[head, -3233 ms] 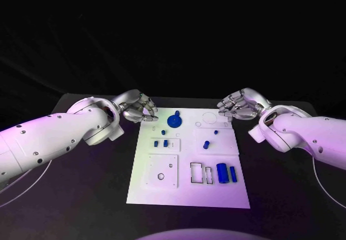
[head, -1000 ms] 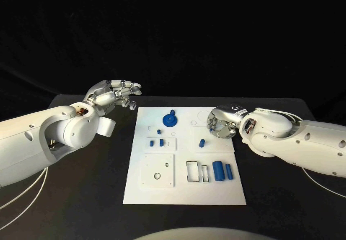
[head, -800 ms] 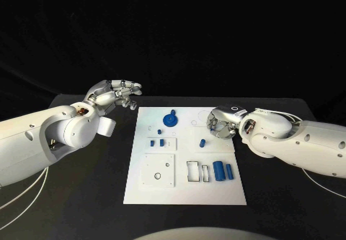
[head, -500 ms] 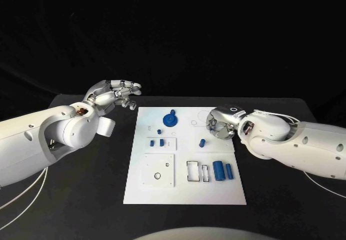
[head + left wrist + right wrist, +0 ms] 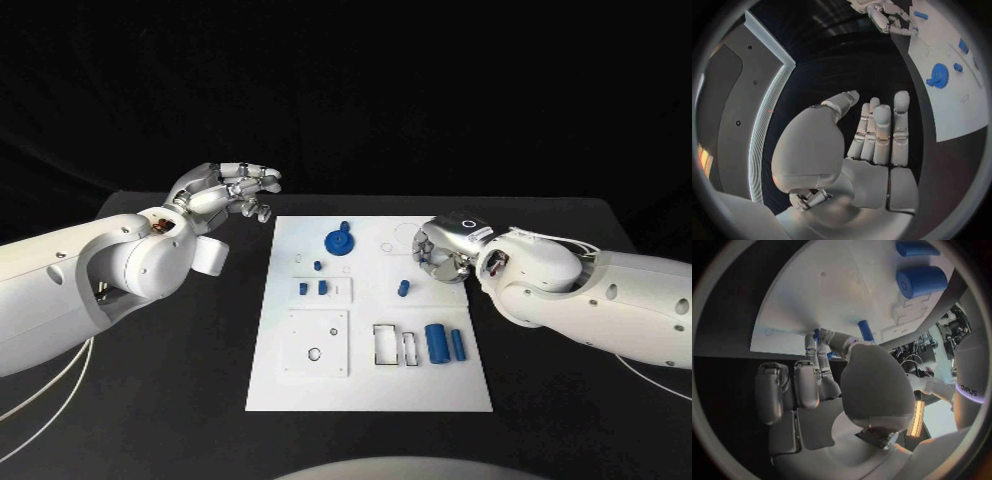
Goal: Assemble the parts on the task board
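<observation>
The white task board (image 5: 368, 380) lies in the middle of the table. On it are a blue gear (image 5: 340, 240), small blue pegs (image 5: 313, 286), one blue peg (image 5: 405, 288) and two blue cylinders (image 5: 447, 343). My left hand (image 5: 231, 190) hangs raised beside the board's far left corner. Its fingers (image 5: 876, 132) are partly curled and hold nothing. My right hand (image 5: 440, 250) is low over the board's far right part. Its fingertips (image 5: 817, 340) reach down towards the board, and a bit of blue shows beside them. I cannot tell whether they grip it. The blue peg (image 5: 866, 330) lies just on the near side of them.
Empty rectangular slots (image 5: 389, 343) and a plate with holes (image 5: 317, 340) sit on the near half of the board. Black table (image 5: 159, 400) surrounds the board on both sides. The left wrist view also shows the gear (image 5: 937, 76) and my right hand (image 5: 886, 17) beyond it.
Since the oldest frame my left hand has risen away from the board and my right hand has come down over its far right. Over the last second the right arm shifted slightly.
</observation>
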Controlling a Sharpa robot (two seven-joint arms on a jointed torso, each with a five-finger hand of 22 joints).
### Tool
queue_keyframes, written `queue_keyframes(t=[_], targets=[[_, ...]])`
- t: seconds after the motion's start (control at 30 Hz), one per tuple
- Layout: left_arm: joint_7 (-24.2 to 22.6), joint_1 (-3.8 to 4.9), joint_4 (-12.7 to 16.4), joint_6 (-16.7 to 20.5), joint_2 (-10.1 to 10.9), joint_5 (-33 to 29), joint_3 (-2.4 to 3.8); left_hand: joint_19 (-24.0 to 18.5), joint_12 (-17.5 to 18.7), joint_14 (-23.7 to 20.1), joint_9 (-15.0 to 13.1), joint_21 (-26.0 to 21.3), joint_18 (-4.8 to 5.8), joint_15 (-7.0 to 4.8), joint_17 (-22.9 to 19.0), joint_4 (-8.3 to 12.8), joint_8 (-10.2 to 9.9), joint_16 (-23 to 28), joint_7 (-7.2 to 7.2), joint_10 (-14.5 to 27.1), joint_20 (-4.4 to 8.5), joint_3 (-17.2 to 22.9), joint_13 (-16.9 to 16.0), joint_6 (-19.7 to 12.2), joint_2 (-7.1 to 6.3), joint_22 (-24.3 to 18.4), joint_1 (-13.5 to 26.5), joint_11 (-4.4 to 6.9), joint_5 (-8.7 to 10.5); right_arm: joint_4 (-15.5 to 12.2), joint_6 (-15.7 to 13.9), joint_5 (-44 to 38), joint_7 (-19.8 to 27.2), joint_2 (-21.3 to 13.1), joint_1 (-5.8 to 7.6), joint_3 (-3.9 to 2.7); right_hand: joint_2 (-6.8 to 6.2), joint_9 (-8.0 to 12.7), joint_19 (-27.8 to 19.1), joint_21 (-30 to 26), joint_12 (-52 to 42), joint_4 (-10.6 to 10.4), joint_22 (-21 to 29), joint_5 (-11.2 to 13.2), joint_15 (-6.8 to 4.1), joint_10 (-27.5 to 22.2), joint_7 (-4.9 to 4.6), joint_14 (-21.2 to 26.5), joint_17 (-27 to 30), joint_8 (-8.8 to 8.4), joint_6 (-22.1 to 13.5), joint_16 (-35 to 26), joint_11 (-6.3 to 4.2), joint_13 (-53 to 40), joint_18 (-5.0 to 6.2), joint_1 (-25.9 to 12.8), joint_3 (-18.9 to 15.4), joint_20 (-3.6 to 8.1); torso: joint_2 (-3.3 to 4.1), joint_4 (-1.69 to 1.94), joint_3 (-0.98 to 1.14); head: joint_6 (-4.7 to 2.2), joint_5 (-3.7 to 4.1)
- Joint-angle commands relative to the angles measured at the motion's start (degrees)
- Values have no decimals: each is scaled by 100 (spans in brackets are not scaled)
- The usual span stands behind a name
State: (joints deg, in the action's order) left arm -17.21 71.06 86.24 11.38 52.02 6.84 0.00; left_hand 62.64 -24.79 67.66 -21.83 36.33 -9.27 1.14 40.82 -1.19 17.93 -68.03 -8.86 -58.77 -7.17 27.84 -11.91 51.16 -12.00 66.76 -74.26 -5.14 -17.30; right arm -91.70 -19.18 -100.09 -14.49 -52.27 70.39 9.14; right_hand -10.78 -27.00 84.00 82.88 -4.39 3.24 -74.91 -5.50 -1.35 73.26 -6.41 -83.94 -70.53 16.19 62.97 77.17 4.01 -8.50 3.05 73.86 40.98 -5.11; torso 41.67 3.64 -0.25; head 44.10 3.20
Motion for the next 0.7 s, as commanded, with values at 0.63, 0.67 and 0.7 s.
queue_keyframes(t=[0.63, 0.67, 0.7], targets=[[-17, 1, -20, -77, -38, -3, 1, -30, -4, -36, -6, -63, -110, 10, -28, 0, 9, 30, -16, 60, -11, 35, 14, -71, -10, -19, 55, -18, 30, -938, -734, 115, 7, -262, 128, -80, 17, -27, 120, 45, -35, 10, -892, -5, -42, 212, 6, -263, -13, 40, 48, 49, -151, -16, -92, 87, 52, 63, 7, 4, 3, -28, -48], [-19, 0, -20, -76, -43, -4, 1, -30, -4, -36, -6, -63, -110, 10, -28, 0, 9, 30, -16, 60, -11, 35, 14, -71, -10, -19, 55, -18, 30, -1002, -716, 120, 12, -226, 120, -80, 17, -28, 117, 41, -34, 10, -888, -3, -43, 213, 6, -262, -11, 40, 48, 48, -151, -18, -91, 87, 54, 64, 3, 2, 3, -24, -69], [-21, -1, -20, -75, -48, -4, 1, -30, -4, -36, -6, -63, -110, 10, -28, 0, 9, 30, -16, 60, -11, 35, 14, -71, -10, -19, 55, -18, 30, -1063, -699, 124, 16, -185, 111, -80, 17, -29, 117, 41, -34, 10, -889, -3, -43, 213, 6, -262, -9, 40, 48, 47, -151, -18, -91, 87, 54, 64, 3, 1, 4, -26, -92]])
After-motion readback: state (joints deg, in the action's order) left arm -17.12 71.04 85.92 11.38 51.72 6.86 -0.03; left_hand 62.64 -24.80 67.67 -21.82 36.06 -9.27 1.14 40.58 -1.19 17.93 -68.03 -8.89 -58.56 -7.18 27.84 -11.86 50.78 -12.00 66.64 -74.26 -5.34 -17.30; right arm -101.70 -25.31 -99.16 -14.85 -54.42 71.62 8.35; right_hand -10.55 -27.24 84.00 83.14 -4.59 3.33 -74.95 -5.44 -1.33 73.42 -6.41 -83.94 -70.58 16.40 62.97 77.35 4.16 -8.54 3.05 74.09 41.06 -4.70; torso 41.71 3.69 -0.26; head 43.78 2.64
